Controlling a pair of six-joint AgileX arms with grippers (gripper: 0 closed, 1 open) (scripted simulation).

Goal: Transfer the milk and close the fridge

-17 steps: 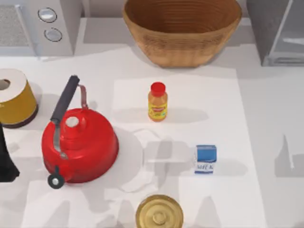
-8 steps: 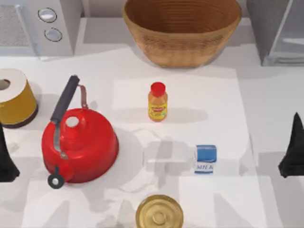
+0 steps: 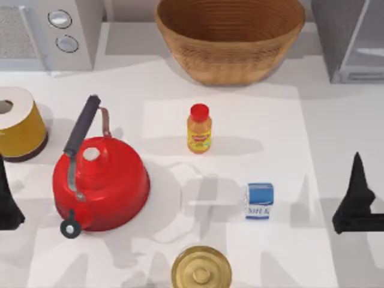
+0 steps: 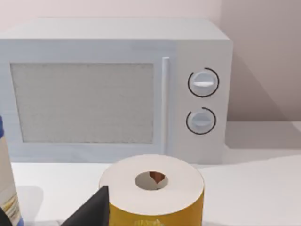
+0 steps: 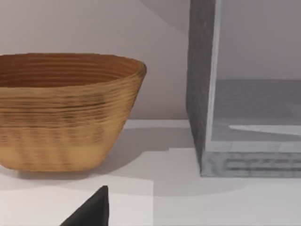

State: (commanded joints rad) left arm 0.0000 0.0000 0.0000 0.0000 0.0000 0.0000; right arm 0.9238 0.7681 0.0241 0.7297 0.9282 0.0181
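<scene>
The milk (image 3: 260, 201), a small carton with a blue top and a white lettered side, stands upright on the white table right of centre. My right gripper (image 3: 356, 195) is a black shape hanging to the right of the milk, apart from it. The fridge (image 3: 350, 41) stands at the back right corner; in the right wrist view the fridge (image 5: 203, 94) shows a speckled grey wall and an open pale inside. My left gripper (image 3: 7, 204) sits parked at the table's left edge.
A wicker basket (image 3: 231, 37) stands at the back centre. An orange red-capped bottle (image 3: 199, 129) stands behind the milk, to its left. A red kettle (image 3: 99, 180), a yellow roll (image 3: 18, 123), a microwave (image 3: 51, 30) and a brass lid (image 3: 201, 270) fill the left and front.
My right gripper has come in from the right edge and moved left toward the milk. The milk and my left arm have stayed where they were.
</scene>
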